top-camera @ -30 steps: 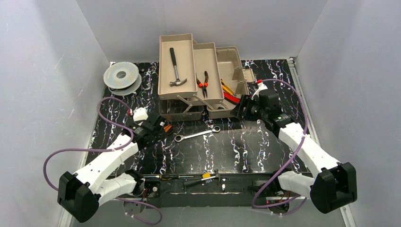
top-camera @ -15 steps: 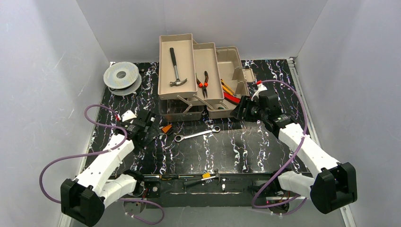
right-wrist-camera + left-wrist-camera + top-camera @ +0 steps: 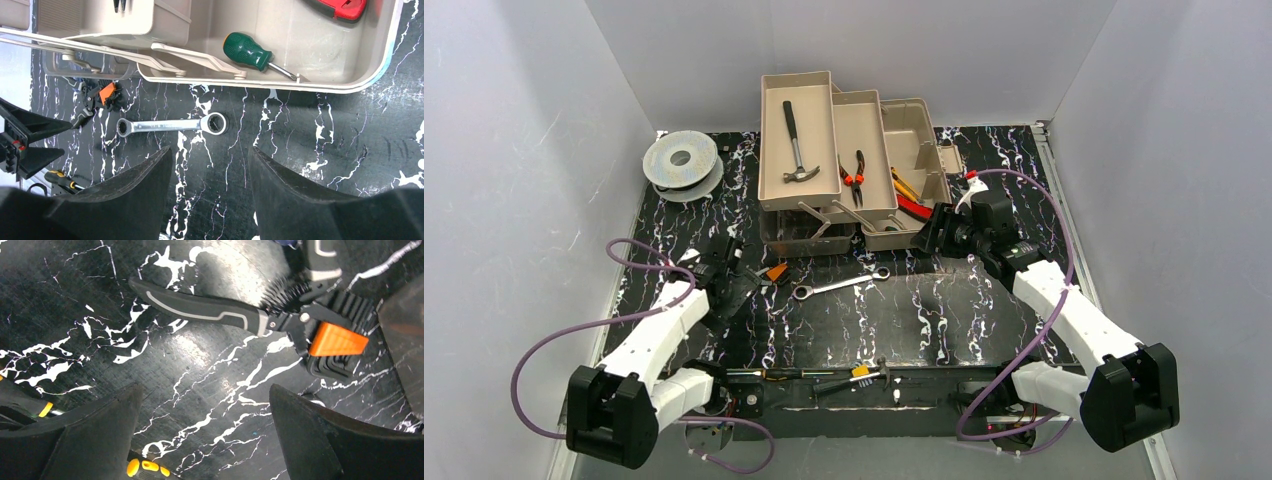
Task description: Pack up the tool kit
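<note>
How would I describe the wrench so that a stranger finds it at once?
Find the tan toolbox at the back. On the black mat just before it lies the wrench. Unlike the black-and-orange tool beside it, it is bare silver metal.

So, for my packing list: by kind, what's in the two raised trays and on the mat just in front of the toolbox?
Hammer: 1
Pliers: 1
Wrench: 1
Black-and-orange cutter: 1
Total: 4
</note>
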Robot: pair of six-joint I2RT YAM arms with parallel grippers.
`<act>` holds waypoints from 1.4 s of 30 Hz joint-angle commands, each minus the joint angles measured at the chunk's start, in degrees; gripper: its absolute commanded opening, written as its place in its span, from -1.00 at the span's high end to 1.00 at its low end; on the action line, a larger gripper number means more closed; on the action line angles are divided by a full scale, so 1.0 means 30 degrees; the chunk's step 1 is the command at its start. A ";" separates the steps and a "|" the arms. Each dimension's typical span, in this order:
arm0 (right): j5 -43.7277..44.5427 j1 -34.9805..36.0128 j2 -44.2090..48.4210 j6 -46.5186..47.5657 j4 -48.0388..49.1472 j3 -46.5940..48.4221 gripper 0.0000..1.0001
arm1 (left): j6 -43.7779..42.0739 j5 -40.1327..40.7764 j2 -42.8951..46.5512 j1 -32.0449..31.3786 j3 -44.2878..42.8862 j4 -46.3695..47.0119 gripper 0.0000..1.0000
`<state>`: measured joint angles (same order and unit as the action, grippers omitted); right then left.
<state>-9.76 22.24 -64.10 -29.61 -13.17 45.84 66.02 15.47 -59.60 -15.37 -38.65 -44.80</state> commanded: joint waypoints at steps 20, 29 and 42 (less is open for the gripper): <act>-0.0060 0.0076 0.0928 0.0537 0.0229 -0.0378 -0.28 | 0.4175 -0.3929 -0.3981 0.6751 0.0015 0.1555 -0.63; 0.0257 0.0103 0.1516 0.0768 -0.0092 -0.0574 -0.28 | 0.4437 -0.4694 -0.6553 0.7611 0.0240 0.2872 0.03; 0.0305 0.0087 0.1822 0.0849 0.0138 -0.0864 -0.28 | 0.4740 -0.2556 0.0845 0.7921 0.1263 0.0882 1.00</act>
<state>-9.13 22.26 -59.82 -28.06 -13.80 44.02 79.08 2.74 -67.01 8.35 -35.25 -38.94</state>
